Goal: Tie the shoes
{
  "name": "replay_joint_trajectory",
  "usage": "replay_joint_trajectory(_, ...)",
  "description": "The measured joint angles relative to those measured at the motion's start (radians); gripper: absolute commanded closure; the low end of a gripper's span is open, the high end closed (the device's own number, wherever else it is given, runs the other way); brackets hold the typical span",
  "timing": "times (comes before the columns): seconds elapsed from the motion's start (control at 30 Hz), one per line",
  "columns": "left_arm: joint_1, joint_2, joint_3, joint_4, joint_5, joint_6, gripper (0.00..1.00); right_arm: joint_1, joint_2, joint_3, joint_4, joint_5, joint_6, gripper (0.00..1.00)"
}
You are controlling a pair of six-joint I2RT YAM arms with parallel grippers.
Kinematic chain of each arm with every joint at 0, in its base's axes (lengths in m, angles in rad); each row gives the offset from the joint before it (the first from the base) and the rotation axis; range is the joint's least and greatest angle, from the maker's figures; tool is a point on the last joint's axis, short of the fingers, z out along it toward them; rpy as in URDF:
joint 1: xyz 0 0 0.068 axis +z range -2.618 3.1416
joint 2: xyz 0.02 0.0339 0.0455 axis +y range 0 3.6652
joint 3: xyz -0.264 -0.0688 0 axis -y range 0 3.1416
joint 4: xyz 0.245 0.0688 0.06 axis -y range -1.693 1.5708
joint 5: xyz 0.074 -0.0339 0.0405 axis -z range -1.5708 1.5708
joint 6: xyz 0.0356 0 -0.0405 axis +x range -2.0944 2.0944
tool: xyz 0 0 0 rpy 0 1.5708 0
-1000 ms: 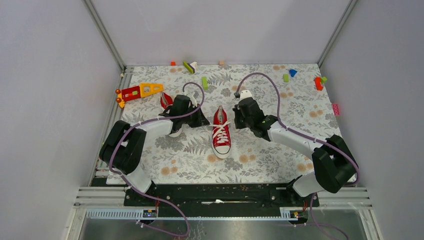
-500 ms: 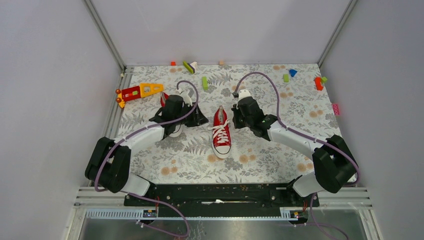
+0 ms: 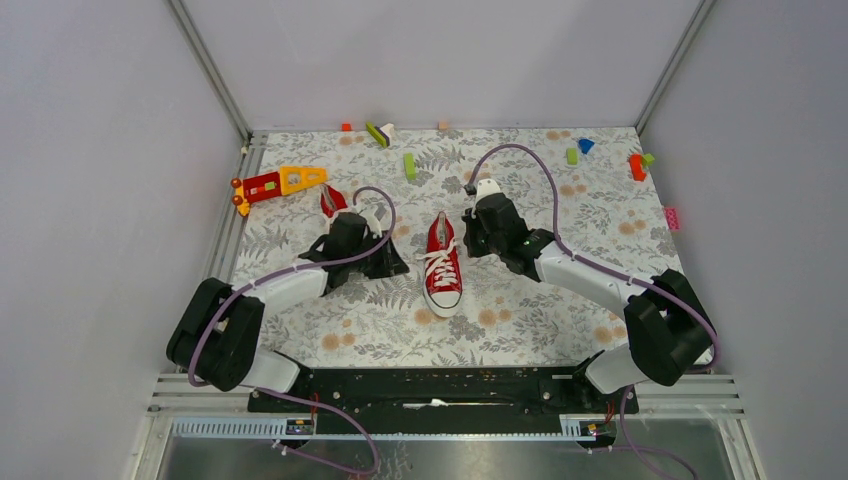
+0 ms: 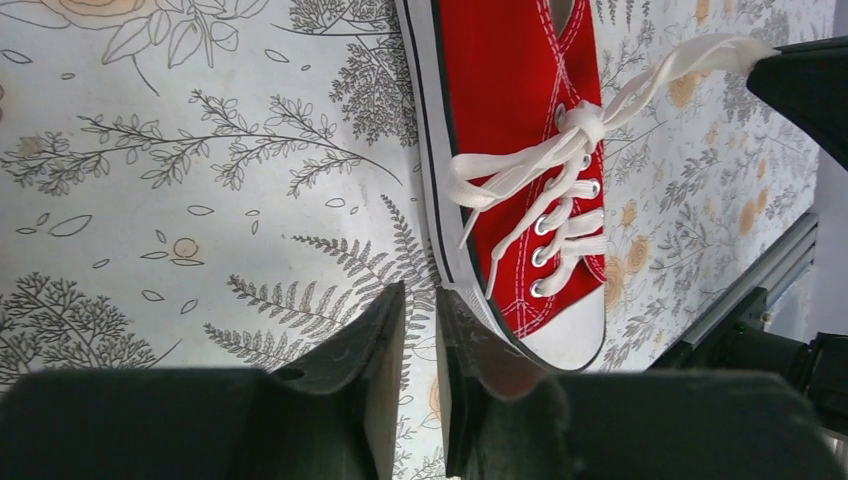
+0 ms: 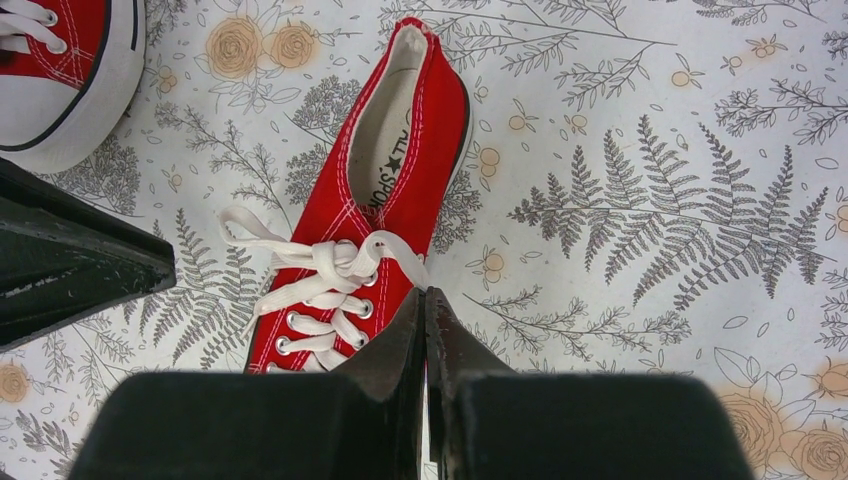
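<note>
One red sneaker [image 3: 441, 262] lies mid-table, toe toward me, its white laces [image 4: 520, 165] knotted loosely at the top eyelets. It also shows in the right wrist view [image 5: 400, 160]. The second red sneaker [image 3: 332, 200] lies behind my left arm, mostly hidden; its toe shows in the right wrist view [image 5: 70, 80]. My left gripper [image 4: 420, 292] hovers just left of the first sneaker's toe, with a narrow gap between the jaws and nothing in it. My right gripper [image 5: 425, 292] is shut on a lace end at the sneaker's right side.
A red-and-yellow toy piece [image 3: 275, 183] lies at the back left. A green block [image 3: 409, 165] lies behind the sneakers. Small coloured blocks [image 3: 637, 165] sit at the back right and along the back edge. Grey walls enclose the floral cloth [image 3: 540, 320].
My left gripper has drawn back toward the near side, from beside the laces to beside the toe. The right arm has stayed put.
</note>
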Motion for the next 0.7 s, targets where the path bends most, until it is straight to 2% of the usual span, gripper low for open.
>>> replay_joint_trajectory(0.23, -0.015, 0.007, 0.002, 0.041, 0.026, 0.019, 0.73, 0.000, 0.000, 0.000, 0.018, -0.008, 0.000, 1.00)
replay_joint_trajectory(0.7, -0.051, 0.172, 0.085, 0.098, 0.054, 0.021, 0.70, 0.000, 0.000, 0.000, 0.033, -0.024, 0.002, 1.00)
